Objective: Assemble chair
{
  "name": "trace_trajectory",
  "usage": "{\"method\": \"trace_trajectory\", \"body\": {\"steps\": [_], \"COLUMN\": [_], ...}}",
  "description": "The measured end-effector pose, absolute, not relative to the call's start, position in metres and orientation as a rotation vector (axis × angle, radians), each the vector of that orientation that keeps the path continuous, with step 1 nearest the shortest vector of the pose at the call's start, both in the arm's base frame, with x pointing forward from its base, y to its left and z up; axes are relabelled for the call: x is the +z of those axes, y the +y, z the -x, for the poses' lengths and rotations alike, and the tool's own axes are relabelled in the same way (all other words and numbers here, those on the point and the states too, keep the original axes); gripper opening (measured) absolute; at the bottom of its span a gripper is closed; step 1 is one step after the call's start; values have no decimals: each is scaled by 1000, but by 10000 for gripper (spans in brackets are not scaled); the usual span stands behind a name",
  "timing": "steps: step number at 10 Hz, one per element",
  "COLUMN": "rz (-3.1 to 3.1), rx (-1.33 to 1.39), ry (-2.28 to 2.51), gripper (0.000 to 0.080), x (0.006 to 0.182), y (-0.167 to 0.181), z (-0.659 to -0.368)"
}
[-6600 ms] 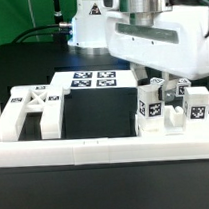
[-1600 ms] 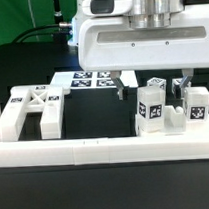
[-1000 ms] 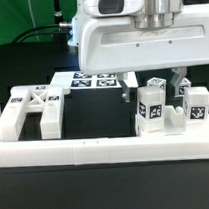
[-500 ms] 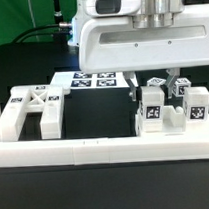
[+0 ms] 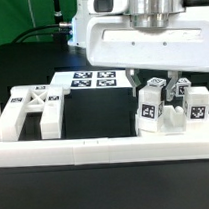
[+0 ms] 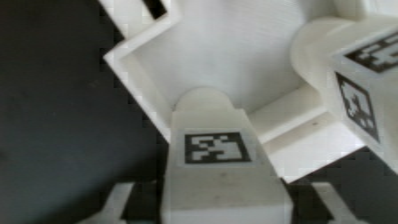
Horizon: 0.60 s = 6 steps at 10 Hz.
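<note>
Loose white chair parts stand on the black table. On the exterior view's right, my gripper point(image 5: 154, 81) hangs over an upright tagged leg block point(image 5: 151, 105) and is shut on its top. In the wrist view that leg block point(image 6: 222, 160) fills the gap between my fingers point(image 6: 125, 200), tag facing the camera. A second tagged block point(image 5: 196, 102) and a small low block point(image 5: 173, 116) stand just beside it. A larger H-shaped chair part point(image 5: 28, 107) with tags on top lies on the exterior view's left.
The marker board point(image 5: 91, 81) lies flat behind the middle of the table. A long white border rail point(image 5: 105, 150) runs along the front. In the wrist view a white angled panel point(image 6: 196, 50) and another tagged block point(image 6: 365, 70) sit close behind the held block.
My fingers closed in on the leg block between a second ago and half a second ago. Since then the block has tipped slightly and the gripper has turned, and the block with it.
</note>
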<state>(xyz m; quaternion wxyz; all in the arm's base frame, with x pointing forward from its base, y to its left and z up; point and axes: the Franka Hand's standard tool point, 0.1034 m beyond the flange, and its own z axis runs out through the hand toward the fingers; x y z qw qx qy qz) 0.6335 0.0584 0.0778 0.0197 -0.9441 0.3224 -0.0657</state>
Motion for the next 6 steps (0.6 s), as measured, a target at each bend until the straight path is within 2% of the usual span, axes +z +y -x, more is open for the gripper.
{"method": "trace_trajectory", "body": {"steps": [4, 6], "rz": [2656, 2595], "rx": [-207, -207], "ry": [1514, 1607], "gripper": [287, 287], "x": [77, 77], "y": [59, 58], "z": [-634, -635]}}
